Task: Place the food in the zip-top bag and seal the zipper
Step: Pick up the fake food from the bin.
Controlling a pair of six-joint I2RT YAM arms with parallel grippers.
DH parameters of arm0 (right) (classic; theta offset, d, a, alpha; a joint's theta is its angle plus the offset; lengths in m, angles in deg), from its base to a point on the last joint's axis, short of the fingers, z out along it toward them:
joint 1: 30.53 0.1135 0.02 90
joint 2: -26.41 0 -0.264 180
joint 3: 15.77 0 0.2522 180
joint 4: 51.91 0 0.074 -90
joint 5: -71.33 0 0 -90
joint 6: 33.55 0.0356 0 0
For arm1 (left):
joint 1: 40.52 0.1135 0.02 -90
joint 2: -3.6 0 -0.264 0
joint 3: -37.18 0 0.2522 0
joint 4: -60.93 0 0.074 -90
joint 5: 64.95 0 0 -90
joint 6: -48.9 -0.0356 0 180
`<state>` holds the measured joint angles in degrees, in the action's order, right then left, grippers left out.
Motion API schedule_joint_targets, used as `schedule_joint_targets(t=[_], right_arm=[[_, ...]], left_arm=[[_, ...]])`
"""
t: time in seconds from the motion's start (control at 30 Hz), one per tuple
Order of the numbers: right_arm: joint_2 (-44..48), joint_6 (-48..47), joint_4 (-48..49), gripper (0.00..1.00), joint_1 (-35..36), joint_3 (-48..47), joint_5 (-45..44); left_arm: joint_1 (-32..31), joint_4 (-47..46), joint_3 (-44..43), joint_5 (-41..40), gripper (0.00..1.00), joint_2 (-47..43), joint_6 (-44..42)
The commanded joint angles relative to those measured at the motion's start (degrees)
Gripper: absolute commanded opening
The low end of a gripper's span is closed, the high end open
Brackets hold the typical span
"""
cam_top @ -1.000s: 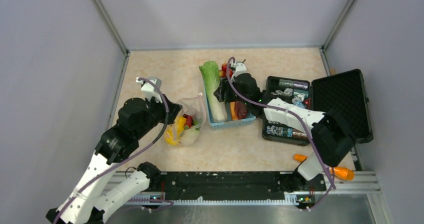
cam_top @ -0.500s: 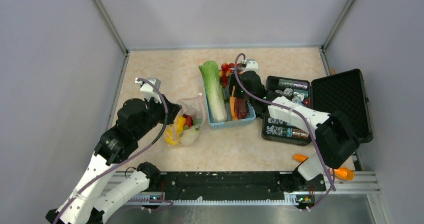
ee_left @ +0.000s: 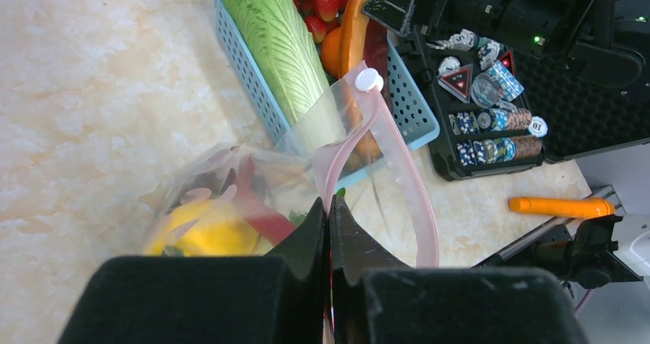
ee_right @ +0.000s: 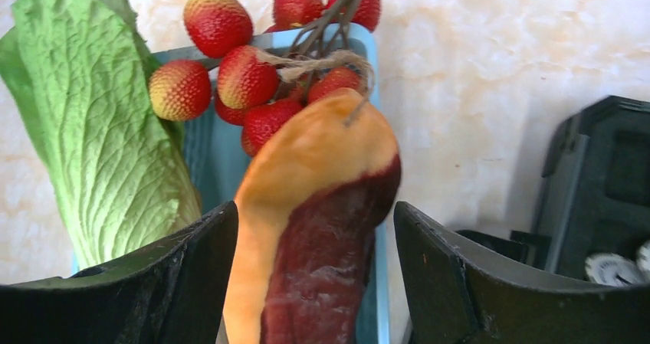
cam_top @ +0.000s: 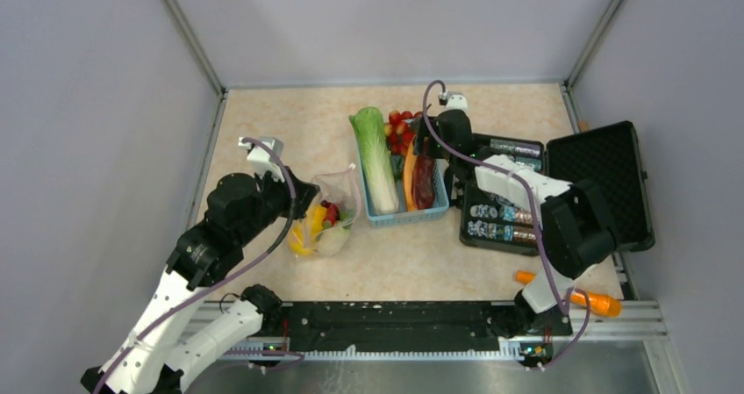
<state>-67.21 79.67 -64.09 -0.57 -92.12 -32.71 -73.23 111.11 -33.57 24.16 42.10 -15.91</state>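
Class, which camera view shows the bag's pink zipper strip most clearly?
Left wrist: the zipper shows close and sharp, slider included. Top external makes it too small to trace; right wrist misses it.

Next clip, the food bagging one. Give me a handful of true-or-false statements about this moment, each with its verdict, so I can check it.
1. The left gripper is shut on the mouth edge of the bag. True.
2. The cabbage lies inside the bag. False: it lies in the blue basket.
3. The right gripper is open, with its jaws on either side of the long orange and dark red piece. True.
4. The black case is closed. False: its lid is folded back.
5. The zipper is sealed. False: its strips stand apart and the bag's mouth gapes.
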Motion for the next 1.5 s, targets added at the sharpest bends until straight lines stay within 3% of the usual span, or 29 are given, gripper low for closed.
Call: schedule_joint_targets(t=[0.0, 0.13, 0.4, 0.5, 0.6, 0.77, 0.9, 1.3, 1.37, 1.47], right_arm=[[-2.3, -1.1, 4.4, 0.73, -2.9, -4.1, 7.5], [-2.6, 0.6, 16.6, 0.71, -5.1, 1.8, 13.1], [-5.7, -0.4, 19.4, 0.68, -5.6, 1.3, 15.9], [-5.7, -0.2, 22.1, 0.61, -6.3, 2.2, 18.4], [-4.6, 1.5, 23.1, 0.45, -6.9, 3.8, 19.1], [1.1, 1.7, 33.1, 0.12, -7.0, 10.7, 22.7], [4.3, 0.7, 33.3, 0.01, -7.0, 11.3, 27.6], [16.2, -2.4, 30.1, 0.0, -6.5, 12.2, 37.6], [17.1, -4.8, 24.4, 0.0, -5.0, 9.6, 37.9], [18.1, -13.5, 13.3, 0.0, 0.6, 7.1, 30.0]], left_arm=[[0.1, -2.0, -0.1, 0.6, 0.0, -0.5, -0.1], [0.1, -2.3, 0.1, 0.6, 0.0, -0.7, 0.0], [0.1, -1.9, -0.2, 0.6, 0.0, -0.6, -0.1], [0.1, -1.5, -0.2, 0.6, 0.0, -1.0, -0.2], [0.1, -1.3, 0.0, 0.4, 0.0, -1.4, -0.1], [0.1, -1.4, 0.2, 0.2, 0.0, -1.4, -0.1], [0.0, -1.8, 0.2, 0.6, 0.0, -0.5, -0.2], [0.1, -2.4, 0.7, 0.6, 0.0, -0.5, 0.0], [0.1, -2.6, 0.7, 0.6, 0.0, 0.1, 0.1], [0.1, -3.2, 0.7, 2.4, 0.0, 0.9, 0.3]])
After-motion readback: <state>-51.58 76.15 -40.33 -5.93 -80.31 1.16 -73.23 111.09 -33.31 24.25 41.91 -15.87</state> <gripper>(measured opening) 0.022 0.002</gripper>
